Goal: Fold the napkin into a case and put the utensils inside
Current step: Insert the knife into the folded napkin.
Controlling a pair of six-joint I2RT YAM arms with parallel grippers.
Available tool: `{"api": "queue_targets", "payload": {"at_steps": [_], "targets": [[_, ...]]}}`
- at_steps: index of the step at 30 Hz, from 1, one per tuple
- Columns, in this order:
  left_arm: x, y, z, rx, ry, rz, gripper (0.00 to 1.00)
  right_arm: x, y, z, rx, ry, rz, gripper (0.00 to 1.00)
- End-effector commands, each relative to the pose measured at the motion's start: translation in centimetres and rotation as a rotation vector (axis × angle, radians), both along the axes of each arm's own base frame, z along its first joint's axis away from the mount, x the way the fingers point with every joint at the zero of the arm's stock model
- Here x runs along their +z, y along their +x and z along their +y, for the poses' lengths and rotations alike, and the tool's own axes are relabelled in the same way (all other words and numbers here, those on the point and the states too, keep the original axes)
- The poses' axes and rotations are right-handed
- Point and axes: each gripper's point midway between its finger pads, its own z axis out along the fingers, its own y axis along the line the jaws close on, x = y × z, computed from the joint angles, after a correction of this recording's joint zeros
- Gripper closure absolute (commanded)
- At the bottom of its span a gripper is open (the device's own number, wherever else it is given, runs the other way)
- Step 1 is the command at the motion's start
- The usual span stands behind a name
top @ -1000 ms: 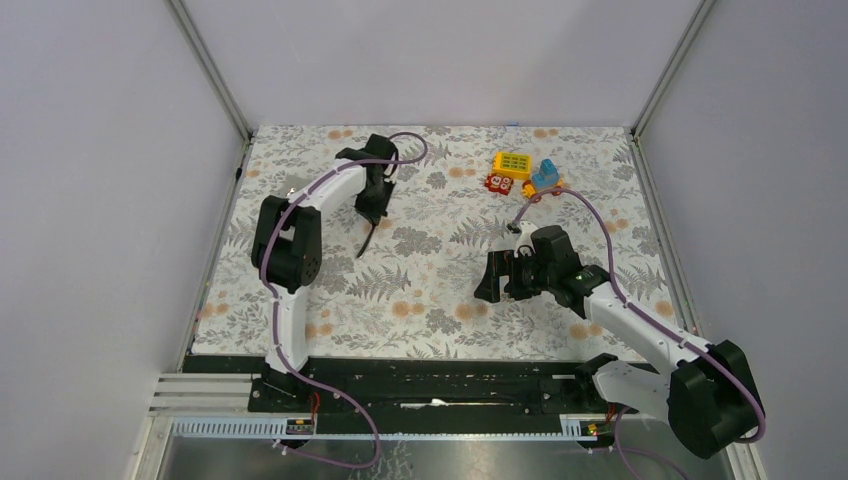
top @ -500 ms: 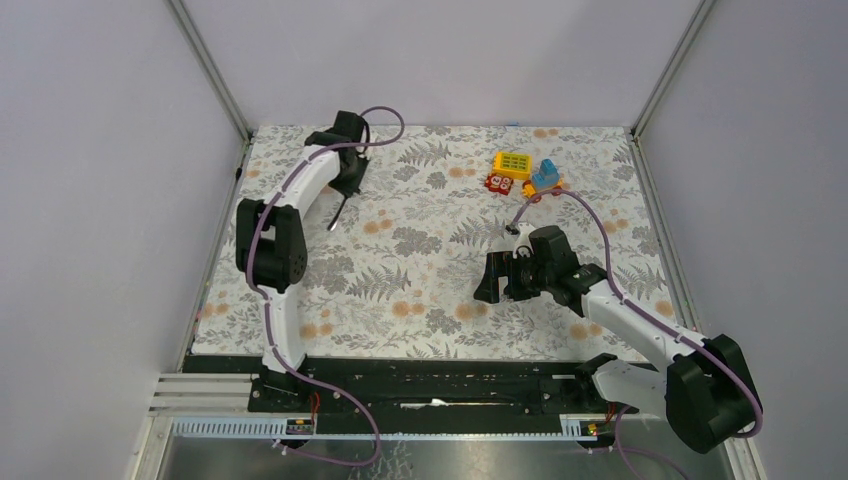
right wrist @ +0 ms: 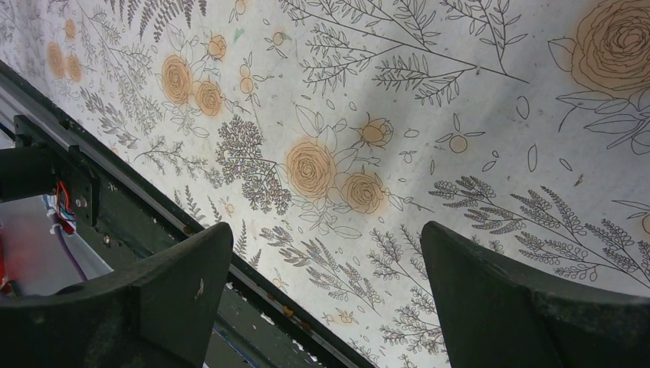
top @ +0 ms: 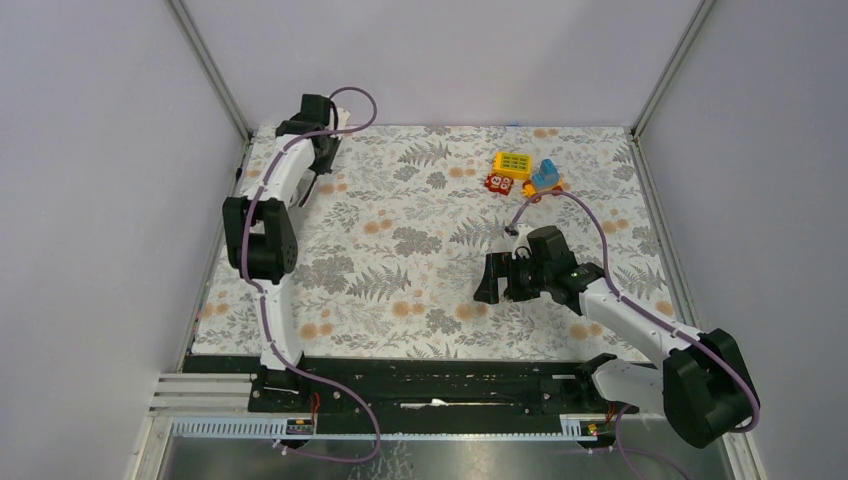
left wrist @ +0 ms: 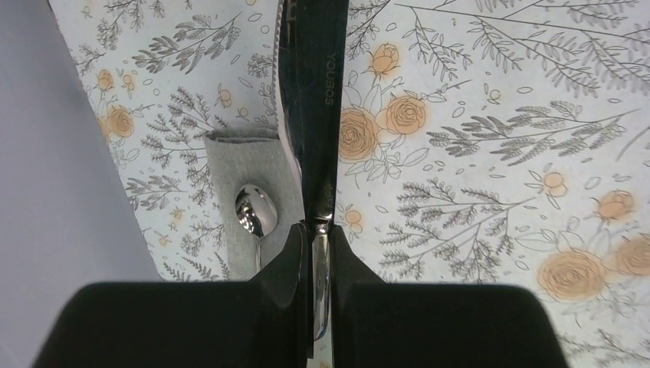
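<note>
In the left wrist view my left gripper [left wrist: 320, 230] is shut on a slim utensil [left wrist: 313, 115]. Its silver handle sits between the jaws and its dark blade points away from me. Just to its left the grey napkin [left wrist: 230, 165] lies folded into a narrow strip on the tablecloth near the left wall. The spoon [left wrist: 255, 208] lies on the napkin with its bowl showing. In the top view the left gripper [top: 312, 172] is at the far left corner, and the arm hides the napkin there. My right gripper [top: 490, 280] is open and empty, low over the tablecloth [right wrist: 326, 238].
Colourful toy blocks stand at the back right: yellow [top: 515, 164], blue [top: 546, 175] and red [top: 497, 182]. The left wall [left wrist: 46, 192] is close beside the napkin. The table's front rail [right wrist: 153, 222] shows under the right gripper.
My left arm has swung left and back into the far left corner, carrying the utensil with it. The right arm has hardly moved.
</note>
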Motion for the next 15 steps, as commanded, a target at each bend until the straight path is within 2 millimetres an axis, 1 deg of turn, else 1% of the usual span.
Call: {"api": "queue_targets", "payload": {"at_steps": [1,7,11,15], "targets": [[0.1,2.4,1.0,-0.019,0.050,-0.062,1.00,0.5,0.4,0.3,0.002,0.008,-0.013,0.00],[-0.6,3.7,2.8,-0.010,0.048,-0.070,1.00,0.0,0.3,0.3,0.001,0.001,0.004,0.00],[-1.3,4.1,2.8,-0.018,0.034,-0.073,1.00,-0.1,0.4,0.3,0.000,-0.003,0.006,0.00],[-2.1,4.6,3.2,-0.018,0.039,-0.068,1.00,-0.2,0.3,0.3,0.001,-0.006,0.012,0.00]]}}
